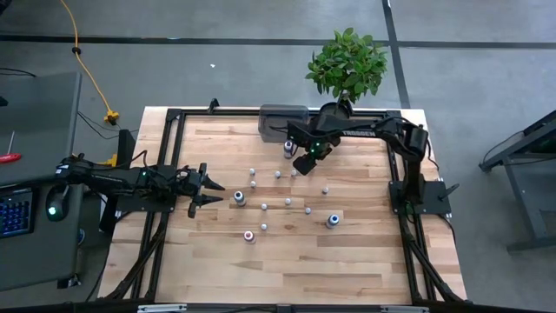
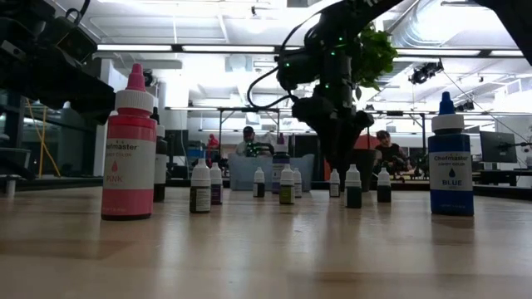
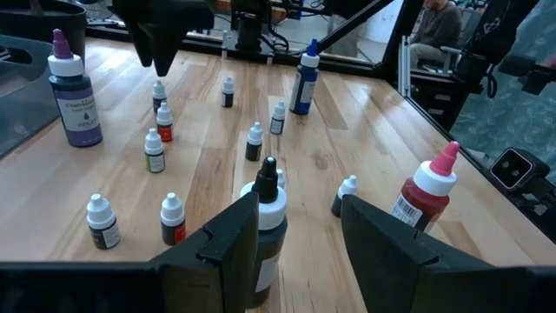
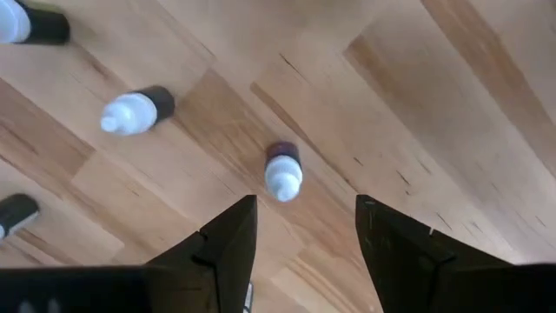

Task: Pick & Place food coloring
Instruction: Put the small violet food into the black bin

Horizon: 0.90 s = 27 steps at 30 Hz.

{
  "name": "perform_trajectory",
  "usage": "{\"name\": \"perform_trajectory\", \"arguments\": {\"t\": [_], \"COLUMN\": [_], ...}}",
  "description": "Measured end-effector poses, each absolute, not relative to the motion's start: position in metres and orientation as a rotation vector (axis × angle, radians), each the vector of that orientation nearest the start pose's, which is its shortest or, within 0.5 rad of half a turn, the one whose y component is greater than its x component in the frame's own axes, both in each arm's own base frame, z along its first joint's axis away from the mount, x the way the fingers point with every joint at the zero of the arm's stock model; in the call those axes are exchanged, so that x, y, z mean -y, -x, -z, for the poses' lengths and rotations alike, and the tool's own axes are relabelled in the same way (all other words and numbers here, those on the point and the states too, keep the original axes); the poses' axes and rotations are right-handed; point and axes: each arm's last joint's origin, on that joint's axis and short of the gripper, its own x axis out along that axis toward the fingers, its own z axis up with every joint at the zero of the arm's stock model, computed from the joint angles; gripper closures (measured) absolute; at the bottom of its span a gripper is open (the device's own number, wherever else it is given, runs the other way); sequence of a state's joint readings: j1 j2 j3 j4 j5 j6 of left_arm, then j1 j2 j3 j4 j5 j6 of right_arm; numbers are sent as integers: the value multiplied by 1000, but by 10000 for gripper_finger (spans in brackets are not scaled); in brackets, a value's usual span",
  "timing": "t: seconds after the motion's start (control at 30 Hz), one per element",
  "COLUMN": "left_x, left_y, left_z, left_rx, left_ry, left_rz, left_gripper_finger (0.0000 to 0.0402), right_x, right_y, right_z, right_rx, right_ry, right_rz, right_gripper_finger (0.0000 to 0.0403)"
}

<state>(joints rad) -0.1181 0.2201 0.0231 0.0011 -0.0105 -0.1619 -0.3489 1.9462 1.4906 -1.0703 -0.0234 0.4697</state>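
Right wrist view is showing the relation that matters: a tiny white-capped bottle [image 4: 282,172] is standing upright on the surface [image 4: 417,113] directly below the right gripper [image 4: 306,228], its long axis pointing up toward the camera and sitting in line with the gap between the two dark fingers, which are spread wide with nothing between them. From above, the right gripper [image 1: 306,162] is hovering over the far middle of the wooden surface [image 1: 365,252], beside the grey tray [image 1: 276,118], so this arm is the nearer one to that bottle. The left gripper [image 1: 211,193] is waiting low at the left, fingers apart, close to a black-topped bottle [image 3: 268,228]. The food coloring [image 1: 287,202] is standing scattered across the planks: smooth plastic bottles, cylindrical, with tapered nozzle caps.
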Motion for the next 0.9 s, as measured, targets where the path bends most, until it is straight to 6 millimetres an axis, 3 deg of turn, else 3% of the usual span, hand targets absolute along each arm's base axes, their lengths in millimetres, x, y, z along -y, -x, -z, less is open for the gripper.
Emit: {"name": "perform_trajectory", "arguments": {"t": [0.9], "left_x": [13], "left_y": [-108], "left_z": [-153], "left_rx": [-204], "left_ry": [148], "left_rz": [91], "left_gripper_finger": [238], "right_x": [126], "right_y": [-352], "right_z": [-178], "right_rx": [-1467], "right_ry": [-672], "right_rz": [644], "right_gripper_finger": [226]}}
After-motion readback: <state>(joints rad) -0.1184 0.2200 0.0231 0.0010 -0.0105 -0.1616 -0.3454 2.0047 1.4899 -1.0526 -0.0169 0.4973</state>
